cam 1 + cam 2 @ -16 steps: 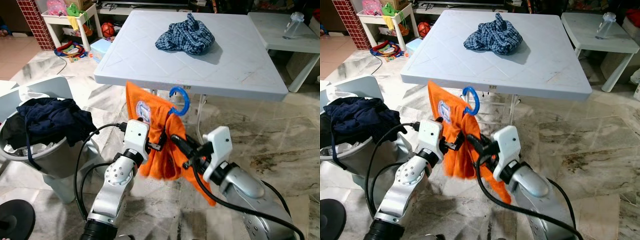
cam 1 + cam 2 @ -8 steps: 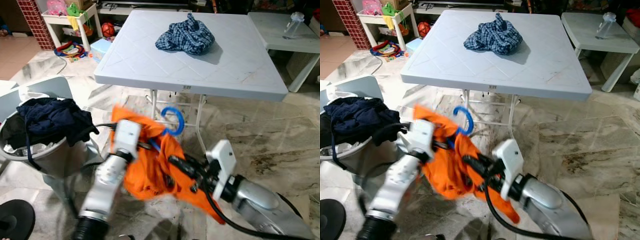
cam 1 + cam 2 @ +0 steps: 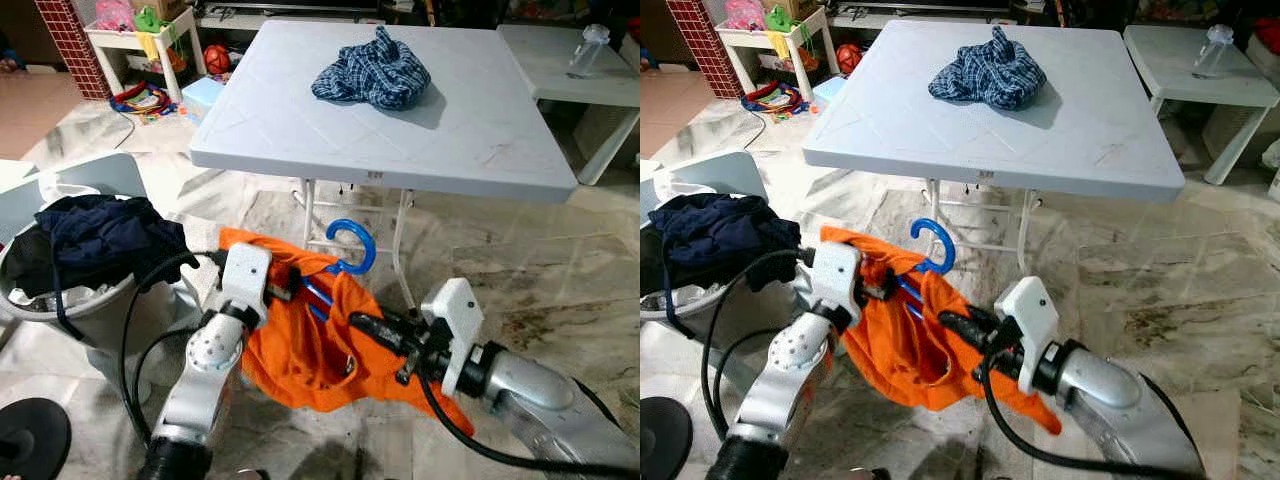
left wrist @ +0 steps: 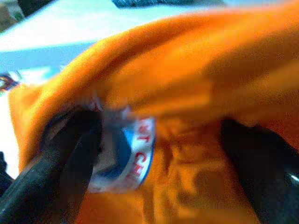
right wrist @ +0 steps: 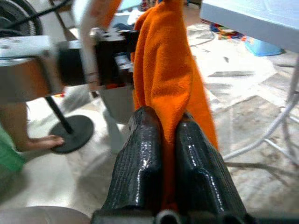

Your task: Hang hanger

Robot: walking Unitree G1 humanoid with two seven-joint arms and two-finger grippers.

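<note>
So the blue hanger [image 3: 343, 262] with the orange shirt [image 3: 318, 340] sits low over the floor, just in front of the table [image 3: 400, 120]. Right gripper [image 5: 169, 122] fingers are pinching shirt cloth between them; left gripper [image 3: 285, 287] fingers are spread wide open at the shirt's front.
</note>
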